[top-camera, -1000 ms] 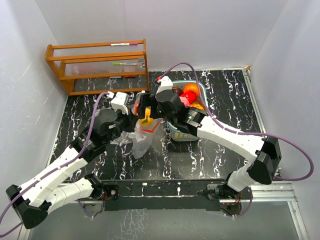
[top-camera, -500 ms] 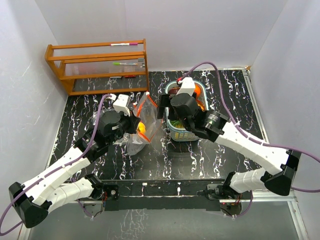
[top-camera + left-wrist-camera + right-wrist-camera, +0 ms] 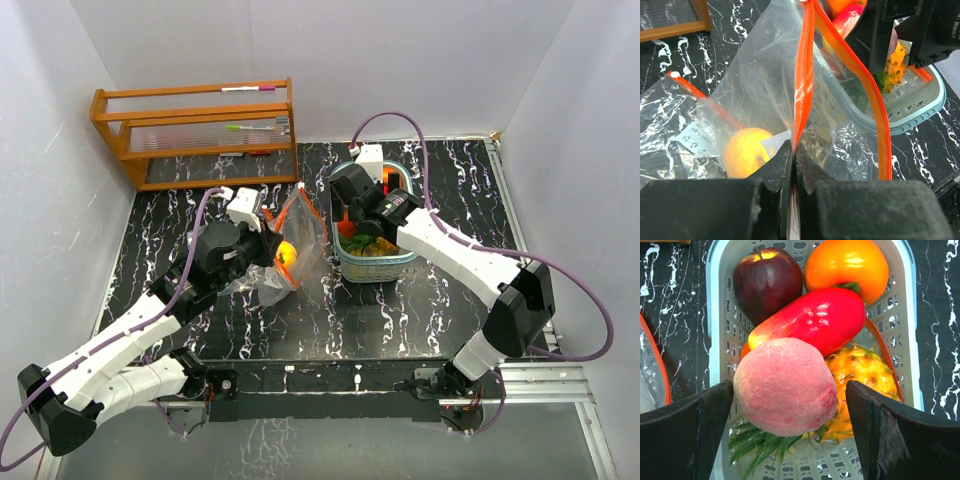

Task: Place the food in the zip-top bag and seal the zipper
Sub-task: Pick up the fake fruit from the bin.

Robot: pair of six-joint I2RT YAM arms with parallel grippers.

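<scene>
fruit (image 3: pixel 785 382), pink, sits inside spread r claw (image 3: pixel 790 405); l claw (image 3: pixel 794 149) pinches bag (image 3: pixel 760 85) rim.

The top camera looks down from high above the near edge and sees the whole tabletop (image 3: pixel 400 320). The left wrist camera sits right by the bag (image 3: pixel 755 85), facing the basket (image 3: pixel 912 125). The right wrist camera looks straight down into that basket, close up. All three views share it.

In the top view, the bag (image 3: pixel 305 225) sits at centre, its rim pinched in my left gripper (image 3: pixel 794 150), with one round fruit (image 3: pixel 746 150) inside. The basket (image 3: pixel 380 272) lies just right of it, fruits (image 3: pixel 825 320) piled within and my right gripper (image 3: pixel 790 430) spread over them. The rack (image 3: pixel 180 91) stands upper left.
</scene>
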